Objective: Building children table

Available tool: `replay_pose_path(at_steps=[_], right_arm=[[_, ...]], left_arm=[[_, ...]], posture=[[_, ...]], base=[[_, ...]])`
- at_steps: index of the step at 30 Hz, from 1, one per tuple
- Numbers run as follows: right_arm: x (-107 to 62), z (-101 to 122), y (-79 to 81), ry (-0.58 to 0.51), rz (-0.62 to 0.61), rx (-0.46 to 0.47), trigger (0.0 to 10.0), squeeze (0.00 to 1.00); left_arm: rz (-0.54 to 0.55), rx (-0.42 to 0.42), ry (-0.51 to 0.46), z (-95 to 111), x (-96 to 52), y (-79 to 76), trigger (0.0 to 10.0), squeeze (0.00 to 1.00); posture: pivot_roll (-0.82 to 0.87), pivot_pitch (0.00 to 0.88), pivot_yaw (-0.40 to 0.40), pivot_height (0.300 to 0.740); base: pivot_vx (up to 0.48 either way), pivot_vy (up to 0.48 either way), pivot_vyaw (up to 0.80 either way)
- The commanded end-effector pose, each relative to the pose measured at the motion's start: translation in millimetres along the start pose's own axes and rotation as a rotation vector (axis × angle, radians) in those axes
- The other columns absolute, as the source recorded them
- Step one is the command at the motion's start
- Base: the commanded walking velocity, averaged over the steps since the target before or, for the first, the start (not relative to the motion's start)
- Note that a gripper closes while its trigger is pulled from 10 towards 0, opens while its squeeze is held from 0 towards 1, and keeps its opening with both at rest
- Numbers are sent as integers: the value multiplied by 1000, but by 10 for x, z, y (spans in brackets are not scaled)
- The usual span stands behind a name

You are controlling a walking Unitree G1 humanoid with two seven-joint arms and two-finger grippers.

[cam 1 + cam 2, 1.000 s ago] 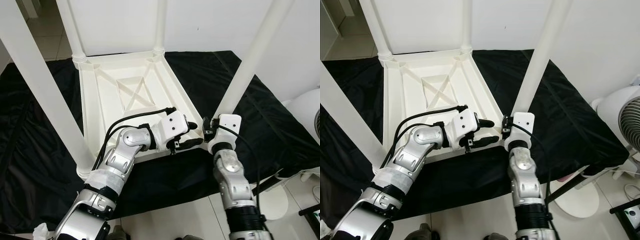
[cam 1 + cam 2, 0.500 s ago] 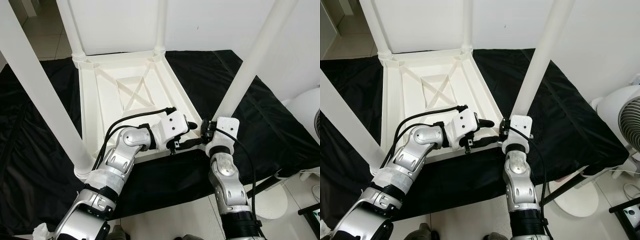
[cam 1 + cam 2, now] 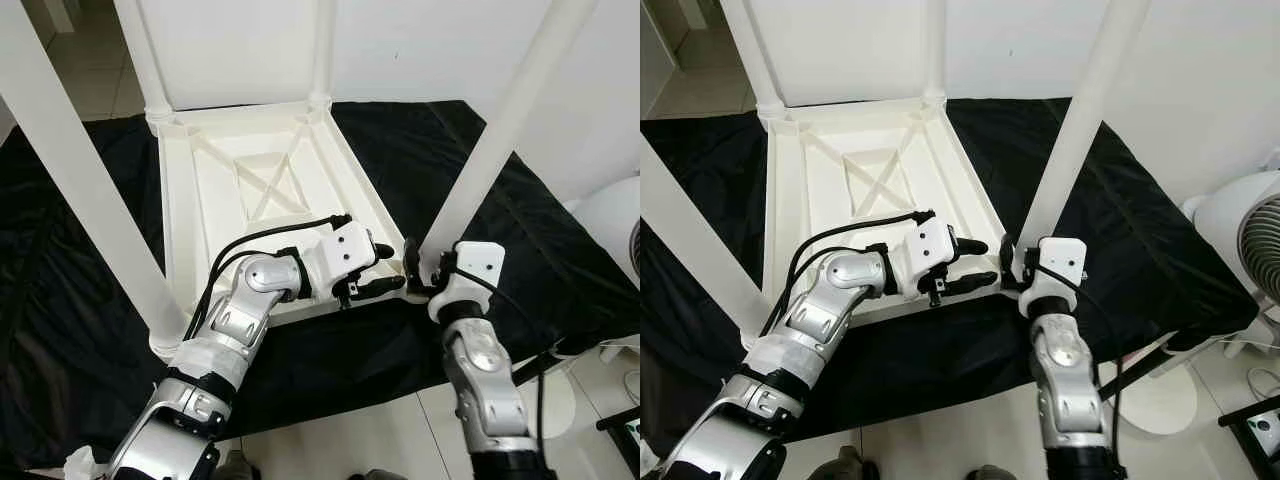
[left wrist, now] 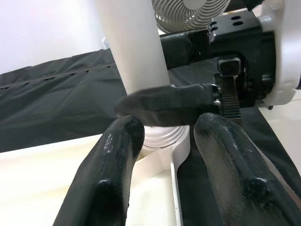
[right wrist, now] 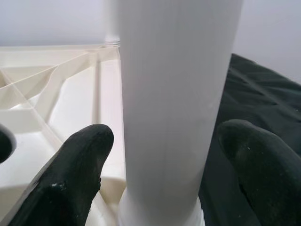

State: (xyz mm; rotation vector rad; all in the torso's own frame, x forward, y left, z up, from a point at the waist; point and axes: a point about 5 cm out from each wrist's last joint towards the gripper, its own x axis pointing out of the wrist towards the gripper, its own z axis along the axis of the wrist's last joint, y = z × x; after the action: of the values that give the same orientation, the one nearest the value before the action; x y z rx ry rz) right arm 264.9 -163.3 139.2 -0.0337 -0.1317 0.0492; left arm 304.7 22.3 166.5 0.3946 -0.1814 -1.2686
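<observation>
A white plastic children's table (image 3: 215,190) lies upside down on a black cloth, its legs pointing up. My left gripper (image 3: 381,268) is open at the table's near right corner, one finger above the rim and one along it. My right gripper (image 3: 422,272) is open at the base of the near right leg (image 3: 500,130). In the right wrist view its fingertips (image 5: 80,160) stand on either side of that leg (image 5: 169,94) with small gaps. The left wrist view shows one right finger (image 4: 169,103) lying across the leg's socket.
The black cloth (image 3: 60,330) covers a raised work table under the children's table. The near left leg (image 3: 80,190) rises close to my left arm, and two far legs (image 3: 140,50) stand by the wall. A white fan (image 3: 1250,230) is on the tiled floor at the right.
My right wrist has swung to the right of the near right leg, fingers staying at its base. The leg's top leans slightly further right. The left arm has not moved.
</observation>
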Motion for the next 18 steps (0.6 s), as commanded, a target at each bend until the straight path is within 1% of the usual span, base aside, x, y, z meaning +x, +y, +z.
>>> replay_pose_path(at_steps=[1,2,3,5,6,8,11,14,15,16,17,18], right_arm=[[-19,-5,-41,1,82,-13,10000,0],[-9,-16,-89,1,124,-36,10000,0],[-9,-16,-89,1,124,-36,10000,0],[23,-27,-150,8,198,-62,10000,0],[23,-27,-150,8,198,-62,10000,0],[99,-42,-204,19,251,-81,10000,0],[144,-47,-242,28,279,-89,10000,0],[167,-51,-258,35,287,-89,10000,0],[225,-59,-258,48,329,-93,10000,0],[225,-59,-258,48,329,-93,10000,0],[290,-65,-257,61,360,-95,10000,0],[290,-65,-257,61,360,-95,10000,0]], left_arm=[[86,1,6,-12,-4,39,10000,0],[86,1,6,-11,-3,44,10000,0],[86,1,6,-11,-3,44,10000,0],[87,2,8,-11,-5,54,10000,0],[87,2,8,-11,-5,54,10000,0],[88,2,8,-10,-4,62,10000,0],[89,2,8,-7,2,67,10000,0],[89,3,8,-5,6,69,10000,0],[91,3,6,0,4,79,10000,0],[91,3,6,0,4,79,10000,0],[92,3,7,-1,-2,90,10000,0],[92,3,7,-1,-2,90,10000,0]], posture=[[-22,0,-23,740],[-24,0,-17,740],[-24,0,-17,740],[-28,0,-11,740],[-28,0,-11,740],[-28,0,-9,740],[-28,0,-5,740],[-28,0,-5,740],[-27,0,-6,740],[-27,0,-6,740],[-28,0,-4,740],[-28,0,-4,740]], base=[[0,0,0],[0,0,0],[0,0,0],[0,0,0],[0,0,0],[0,0,0],[0,0,0],[0,0,0],[0,0,0],[0,0,0],[0,0,0],[0,0,0]])
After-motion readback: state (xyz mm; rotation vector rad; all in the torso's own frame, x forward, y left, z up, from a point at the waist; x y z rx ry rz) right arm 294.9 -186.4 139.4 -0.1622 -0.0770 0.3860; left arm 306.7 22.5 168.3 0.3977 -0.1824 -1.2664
